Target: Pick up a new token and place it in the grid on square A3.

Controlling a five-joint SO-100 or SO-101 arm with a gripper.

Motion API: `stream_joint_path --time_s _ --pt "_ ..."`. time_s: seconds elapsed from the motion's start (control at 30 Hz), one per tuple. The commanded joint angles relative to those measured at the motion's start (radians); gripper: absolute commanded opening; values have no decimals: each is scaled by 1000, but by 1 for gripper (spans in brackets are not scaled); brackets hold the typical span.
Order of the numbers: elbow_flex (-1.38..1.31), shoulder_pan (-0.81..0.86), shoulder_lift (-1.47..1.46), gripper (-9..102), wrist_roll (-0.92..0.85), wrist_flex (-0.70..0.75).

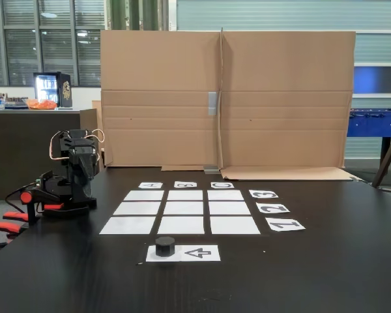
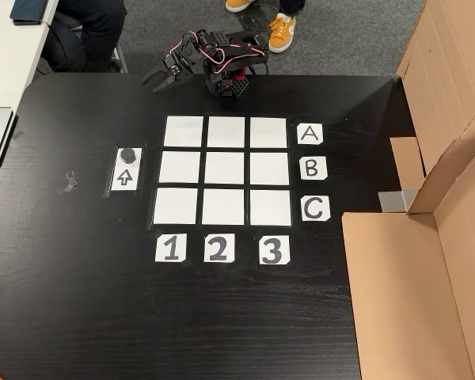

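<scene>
The token (image 1: 165, 246) sits untouched on the white sheet with the black arrow (image 2: 127, 169), at the end of that sheet the arrowhead points to, so nothing of the job looks done yet. In the top-down other view the sheet lies toward the table's (image 2: 63, 301) left edge, just beside the grid (image 2: 226, 169). All nine cells are bare. Square A3 (image 2: 269, 131), the corner cell in line with the A card (image 2: 309, 134) and the 3 card (image 2: 274, 250), is empty too. The arm is folded up near the table's far edge in that view, well apart from the token. Its gripper (image 2: 160, 79) hangs over the table holding nothing, fingers apparently a little apart, though I cannot tell for sure. Left to do: reach, grasp, carry, set down. The token is a short, matte black puck, far narrower than a cell.
</scene>
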Motion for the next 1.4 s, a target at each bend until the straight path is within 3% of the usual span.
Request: stream_joint_path --time_s 0.0,0.33,0.6,0.8,1.0,1.37 --pt "-169 81 -190 14 -51 26" --pt "-175 80 -202 14 -54 40" --pt "-341 75 -324 18 -51 187" --pt "-574 52 -499 23 -46 319" --pt "-930 -9 -851 28 -46 529" --pt "-1460 -141 -1370 27 12 784"
